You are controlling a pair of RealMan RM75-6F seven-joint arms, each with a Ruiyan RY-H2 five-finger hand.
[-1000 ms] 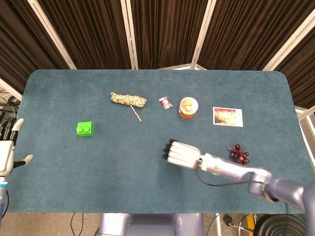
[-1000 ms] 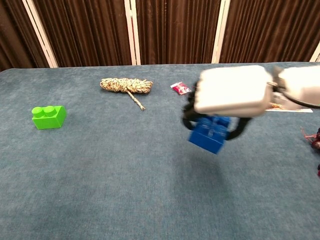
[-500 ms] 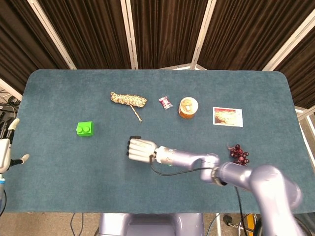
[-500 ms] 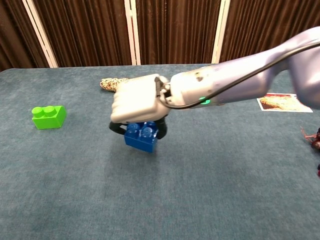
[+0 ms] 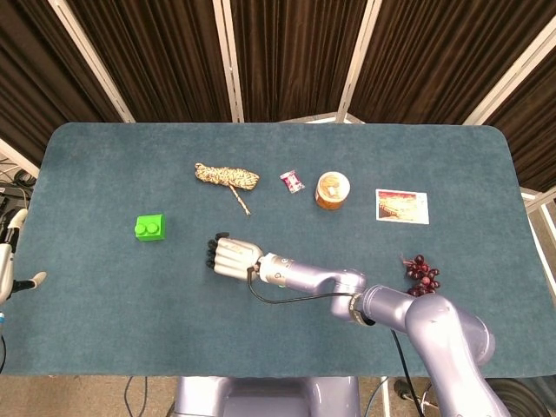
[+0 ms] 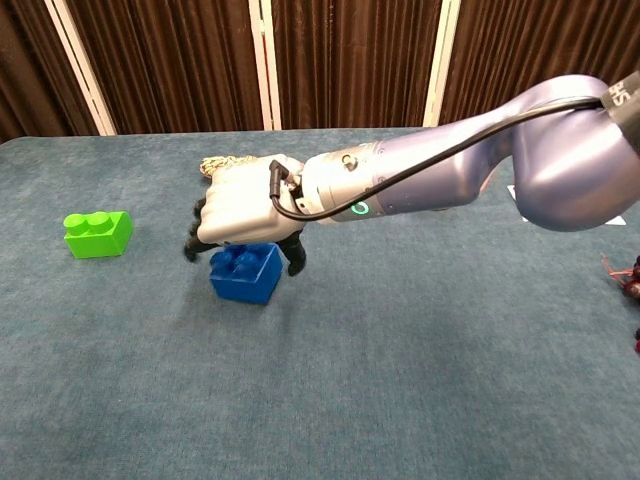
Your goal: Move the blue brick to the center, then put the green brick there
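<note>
The blue brick (image 6: 244, 272) rests on the table's blue cloth (image 6: 400, 380) left of the middle, right under my right hand (image 6: 243, 212). That hand's fingers (image 6: 192, 246) are spread around the brick's top and do not wrap it. In the head view my right hand (image 5: 230, 256) hides the blue brick entirely. The green brick (image 5: 150, 228) (image 6: 97, 233) stands alone further left, well apart from both hands. My left hand (image 5: 9, 261) hangs at the far left edge off the table, fingers apart and holding nothing.
Along the back lie a coiled rope (image 5: 226, 176), a small candy wrapper (image 5: 292, 182), a round orange tin (image 5: 332, 189) and a picture card (image 5: 402, 206). A bunch of dark red grapes (image 5: 420, 271) sits to the right, beside my right forearm.
My right hand carried the blue brick leftward and down onto the cloth, then spread its fingers off it. The left hand has drifted slightly further out of view.
</note>
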